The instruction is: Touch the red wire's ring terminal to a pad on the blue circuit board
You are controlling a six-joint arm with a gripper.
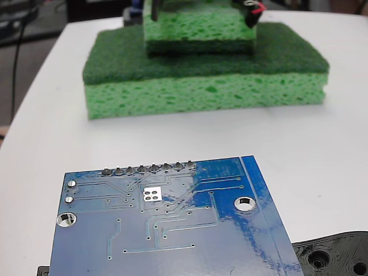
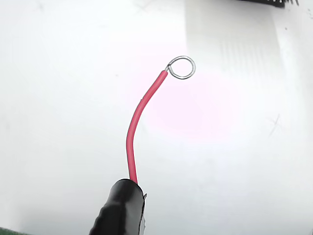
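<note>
Closest to the fixed camera lies the glossy blue rectangular circuit board (image 1: 167, 230), flat on the white table (image 1: 322, 138), with a row of grey solder bumps (image 1: 148, 169) along its far edge and two round mounting holes. A black plastic part with holes (image 1: 336, 256) sits just beside its lower right corner. Behind them stand two stacked green sponges (image 1: 204, 72), well apart from the board. At the top edge of that view, above the sponges, a black sleeve with a hint of red shows.

From the wrist camera, the thin red insulated wire (image 2: 138, 115) rises out of the black sleeve (image 2: 120, 210) at the bottom of the picture and curves up to the right, ending in the small silver ring terminal (image 2: 182, 67). The ring hangs over bare white table, with no board under it. No gripper fingers show in either view, so I cannot tell whether they are clamped or released.
</note>
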